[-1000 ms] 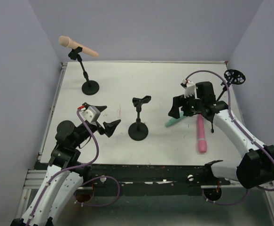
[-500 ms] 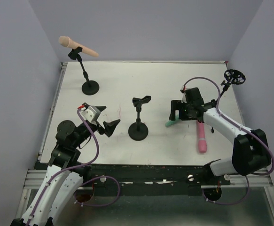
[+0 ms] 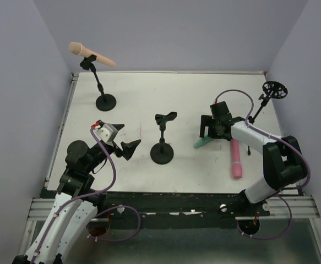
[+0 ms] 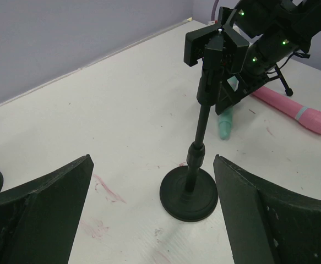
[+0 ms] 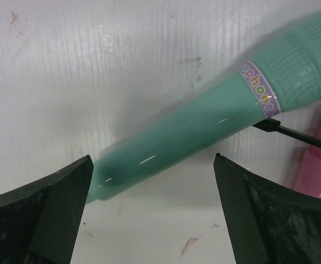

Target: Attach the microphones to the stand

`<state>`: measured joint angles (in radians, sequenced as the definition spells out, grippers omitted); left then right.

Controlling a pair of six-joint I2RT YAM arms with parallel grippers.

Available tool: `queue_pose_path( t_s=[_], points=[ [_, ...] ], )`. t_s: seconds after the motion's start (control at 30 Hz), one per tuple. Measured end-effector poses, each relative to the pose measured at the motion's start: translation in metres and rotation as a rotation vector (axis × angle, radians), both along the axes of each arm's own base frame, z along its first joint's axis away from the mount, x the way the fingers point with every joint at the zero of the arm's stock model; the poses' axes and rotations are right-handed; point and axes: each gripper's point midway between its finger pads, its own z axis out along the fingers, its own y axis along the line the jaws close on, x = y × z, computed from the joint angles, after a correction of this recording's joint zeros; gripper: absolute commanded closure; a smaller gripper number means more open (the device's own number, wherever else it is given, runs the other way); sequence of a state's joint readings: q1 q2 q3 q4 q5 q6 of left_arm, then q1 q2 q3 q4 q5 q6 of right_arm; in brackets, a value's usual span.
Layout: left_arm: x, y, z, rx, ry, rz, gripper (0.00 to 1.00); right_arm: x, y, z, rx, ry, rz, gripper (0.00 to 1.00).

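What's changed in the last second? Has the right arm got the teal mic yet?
The right gripper has come down over the mint-teal microphone, its elbow folding inward. Its jaws are open on either side of the mic, and nothing is gripped yet. The left gripper, peach microphone on its stand, pink microphone and empty middle stand are unchanged.

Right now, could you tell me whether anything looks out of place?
Nothing looks damaged, but the mint microphone and pink microphone lie loose on the table, which carries faint red smudges.

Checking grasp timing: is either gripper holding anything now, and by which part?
Nothing is held: right gripper open above the teal microphone, left gripper open and empty.
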<state>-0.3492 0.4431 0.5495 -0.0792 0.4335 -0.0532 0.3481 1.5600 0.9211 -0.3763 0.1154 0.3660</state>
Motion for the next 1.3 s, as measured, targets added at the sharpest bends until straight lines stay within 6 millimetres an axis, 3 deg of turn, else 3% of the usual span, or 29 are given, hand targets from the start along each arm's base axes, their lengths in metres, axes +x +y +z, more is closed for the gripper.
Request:
queue_pose_path(
  t_s=[0.3,0.57,0.83,1.1,1.3],
  points=[
    [0.0,0.0,0.0,0.0,0.001,0.0,0.02,0.011,0.001,-0.016,-0.032,0.012,-0.005,0.22],
    [0.0,0.0,0.0,0.001,0.002,0.0,0.02,0.011,0.022,-0.014,-0.023,-0.012,0.132,0.44],
    [0.0,0.0,-0.002,0.002,0.006,0.0,0.02,0.005,0.034,-0.016,-0.023,-0.007,0.302,0.44],
    [0.0,0.0,-0.002,0.003,0.008,0.0,0.02,0.001,0.035,-0.021,-0.038,0.015,0.356,0.29],
    [0.0,0.0,-0.003,0.004,0.011,0.0,0.02,0.02,0.042,-0.012,-0.041,-0.006,0.367,0.28]
  ],
)
